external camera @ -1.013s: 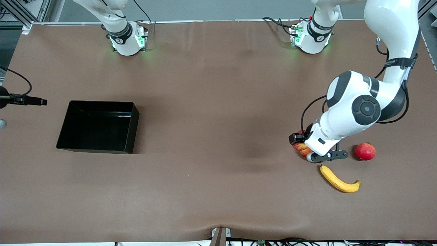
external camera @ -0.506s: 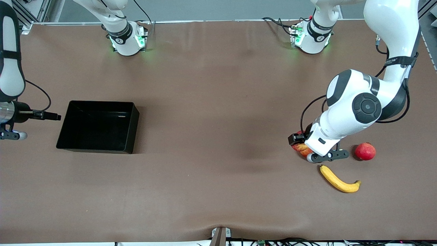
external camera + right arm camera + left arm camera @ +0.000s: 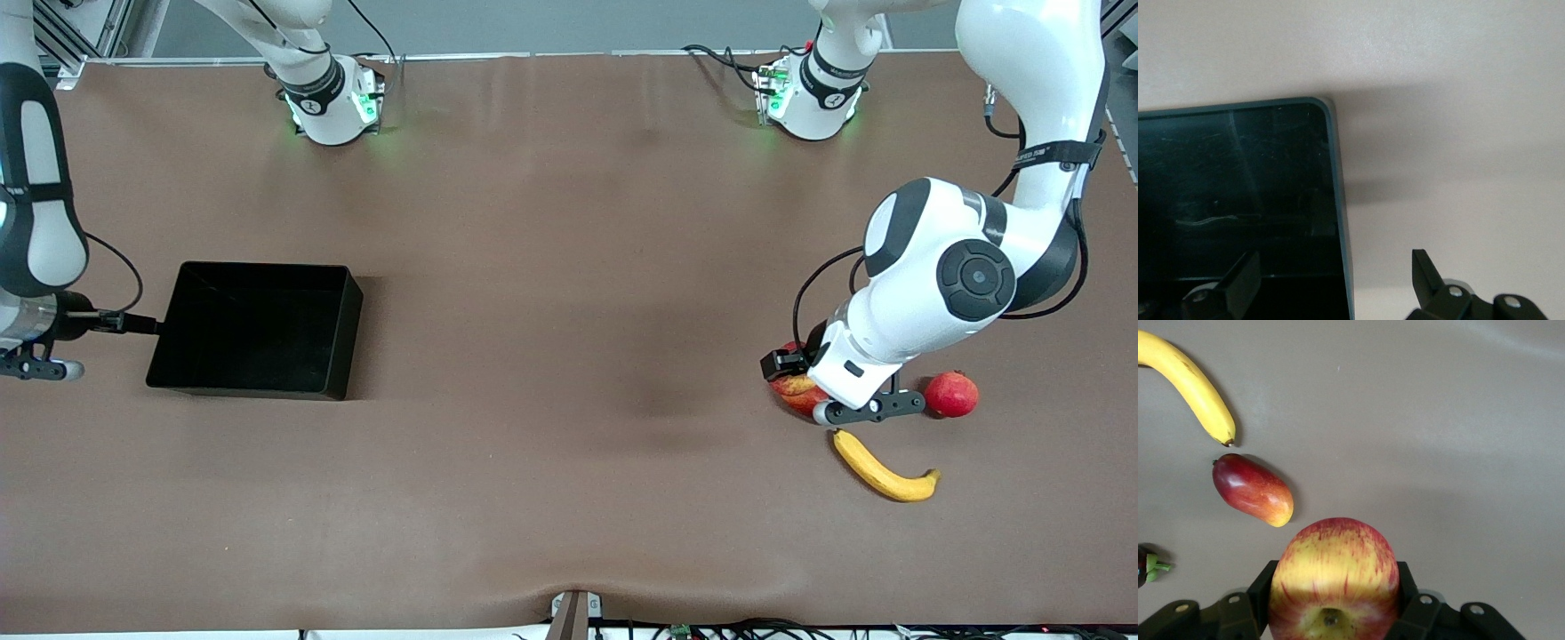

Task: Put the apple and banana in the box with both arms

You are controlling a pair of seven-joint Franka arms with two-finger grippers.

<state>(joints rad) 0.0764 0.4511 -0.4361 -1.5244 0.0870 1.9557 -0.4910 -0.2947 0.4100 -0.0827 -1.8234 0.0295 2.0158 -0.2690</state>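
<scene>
Apple lifted, box waiting.
Left gripper point(image 3: 1331, 620) clamped on one apple point(image 3: 1333, 577), raised over one mango point(image 3: 1253, 489) at the left arm's end of the table. One banana point(image 3: 883, 468) flat nearer the camera, one all-red round fruit point(image 3: 950, 394) beside. Right gripper point(image 3: 1338, 283) spread wide and holding nothing above a corner of the one black box point(image 3: 256, 327).

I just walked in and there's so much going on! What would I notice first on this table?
First, the apple, red and yellow, gripped between the fingers of the left gripper and held over the fruit at the left arm's end of the table. There the banana lies nearest the front camera, beside a mango. At the right arm's end sits the box, with the right gripper open over its edge.
</scene>
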